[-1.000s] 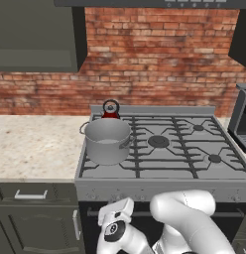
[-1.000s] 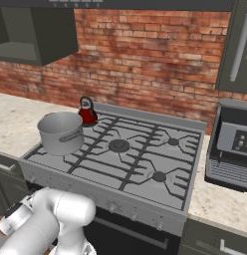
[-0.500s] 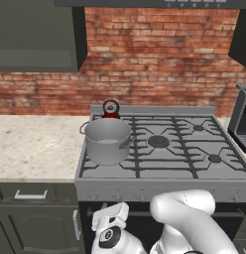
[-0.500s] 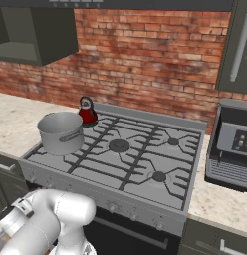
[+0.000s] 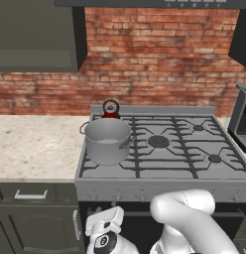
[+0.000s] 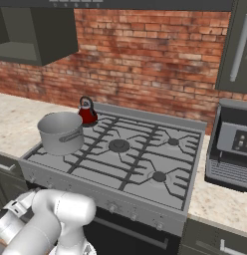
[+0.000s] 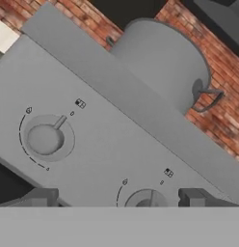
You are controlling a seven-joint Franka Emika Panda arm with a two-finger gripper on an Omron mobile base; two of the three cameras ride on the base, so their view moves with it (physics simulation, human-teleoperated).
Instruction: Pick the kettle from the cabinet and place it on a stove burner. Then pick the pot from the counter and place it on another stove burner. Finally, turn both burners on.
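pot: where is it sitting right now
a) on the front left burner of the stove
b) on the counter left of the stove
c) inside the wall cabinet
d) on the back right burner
a: the pot stands on the grate at the cooktop's front left, with the kettle right behind it.

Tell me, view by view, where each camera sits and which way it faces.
Left base view: behind the arm to its left, looking forward and down at the stove; pot front left, kettle behind it; arm at lower right.
Right base view: behind to the right, same stove, pot and kettle seen from the other side; arm at lower left.
Hand view: low before the stove front, facing its knobs with the pot above; open gripper.
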